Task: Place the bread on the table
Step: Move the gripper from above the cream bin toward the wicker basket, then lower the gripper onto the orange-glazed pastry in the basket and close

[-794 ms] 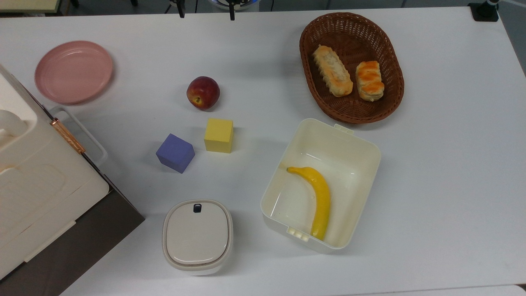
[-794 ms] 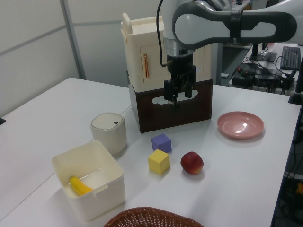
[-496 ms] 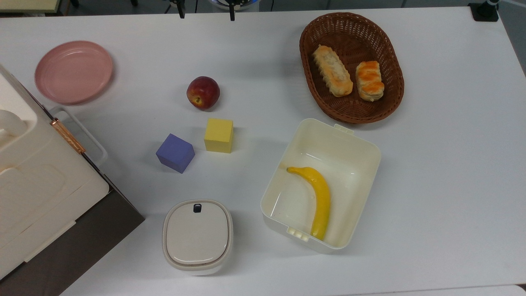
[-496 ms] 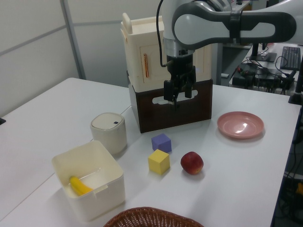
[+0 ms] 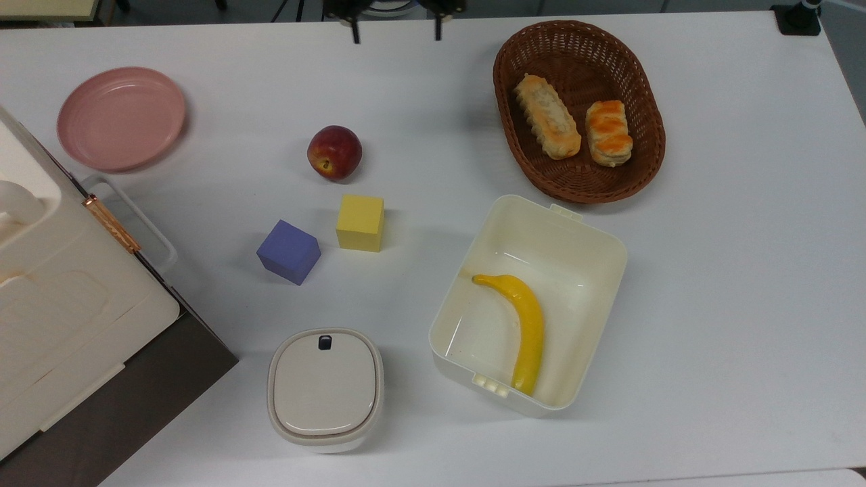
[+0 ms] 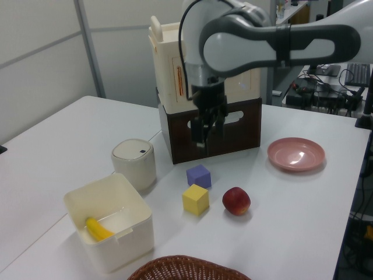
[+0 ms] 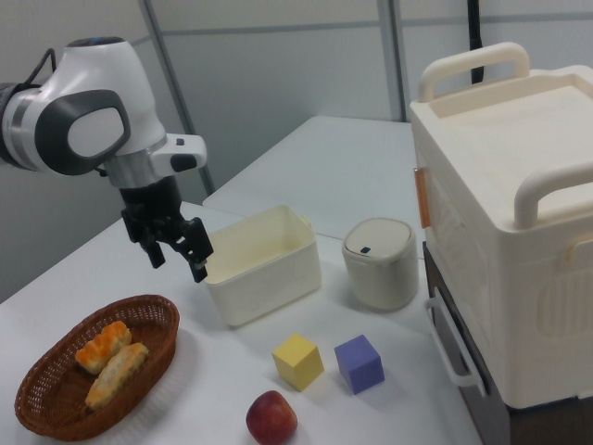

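While the bread [image 5: 609,132] lies in the basket [image 5: 521,54] beside the longer pastry [image 5: 547,116], our gripper [image 7: 176,257] hangs spread, empty. We judge it light, flaky (crushable); pinch gently across its short middle.

Landmark: white tub [image 5: 595,237], open-topped, on the white bench [image 5: 744,270].
- Banana [image 5: 522,325]: inside the tub, lying curved along its floor.
- Brown wicker basket [image 5: 507,74]: just above the tub in the top view; holds the bread [image 5: 609,132], orange-striped, with a longer pale pastry stick [image 5: 547,116] beside it on the top view's left.
- Yellow cube [image 5: 360,222]: left of the tub.
- Purple cube [image 5: 288,251]: further left, near the yellow one.
- Red apple [image 5: 334,152]: up and left of the tub.
- Pink plate [image 5: 121,118]: far upper left.
- Lidded round container [image 5: 325,388]: lower left of the tub.
- Cream case on a dark stand [image 5: 61,325]: far left edge.
- End effector [image 5: 396,28]: two dark finger tips set well apart at the top edge, above and left of the tub.
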